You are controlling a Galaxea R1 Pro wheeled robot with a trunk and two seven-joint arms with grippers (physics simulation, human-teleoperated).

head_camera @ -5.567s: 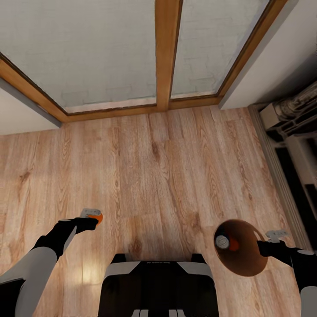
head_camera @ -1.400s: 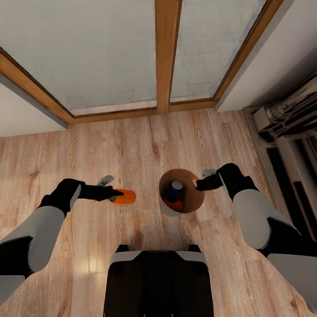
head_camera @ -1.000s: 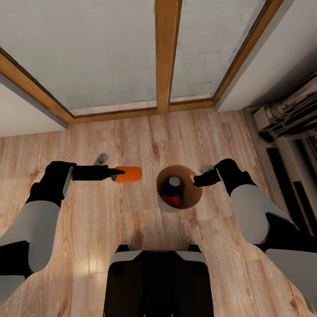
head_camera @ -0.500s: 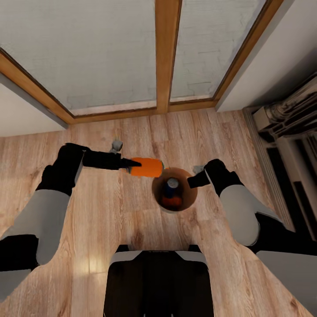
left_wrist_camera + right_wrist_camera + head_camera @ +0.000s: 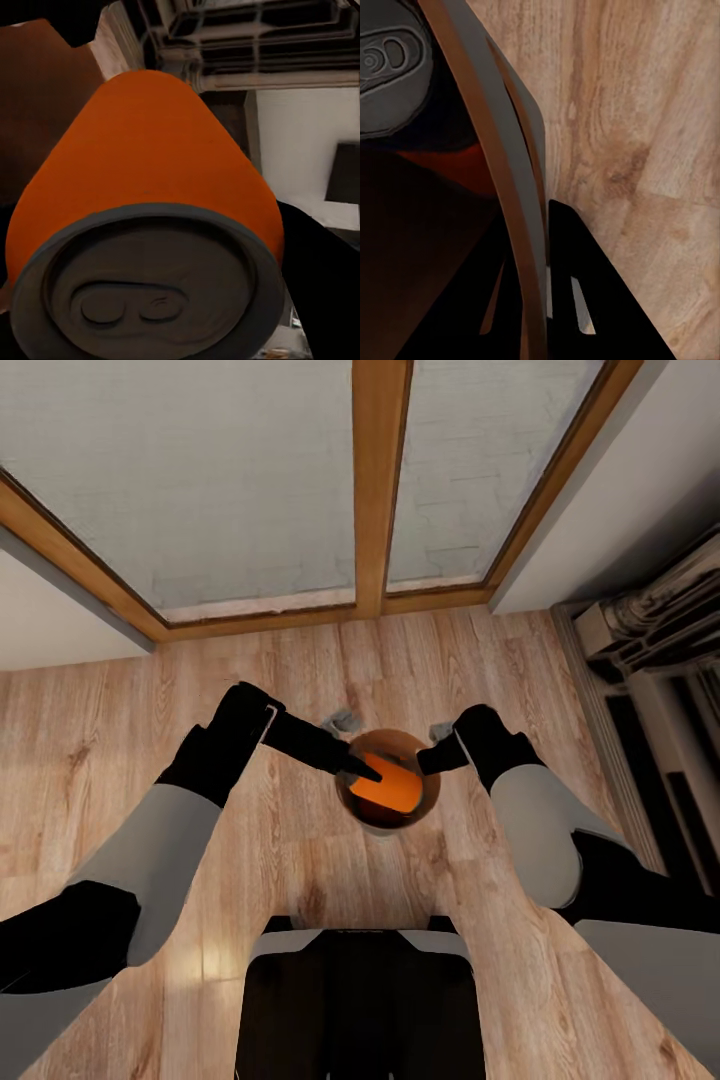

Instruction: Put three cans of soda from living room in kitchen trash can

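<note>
In the head view the tash can hangs above the wood floor, and my right gripper is shut on its rim. An orange can of soda lies on its side across the bucket's mouth, with my left gripper shut on it. The left wrist view looks along that orange can to its grey top. In the right wrist view the rim of the tash can runs between the fingers of my right gripper. Inside it there is a grey can top with an orange patch below.
Wood-framed glass doors stand ahead, with white wall on both sides. A dark shelf-like unit runs along the right. My base is at the bottom edge. Wood plank floor lies open to the left.
My left arm has swung right with the orange can, from beside the bucket to over its mouth. The right gripper and the bucket have shifted slightly. The cans inside are now covered in the head view.
</note>
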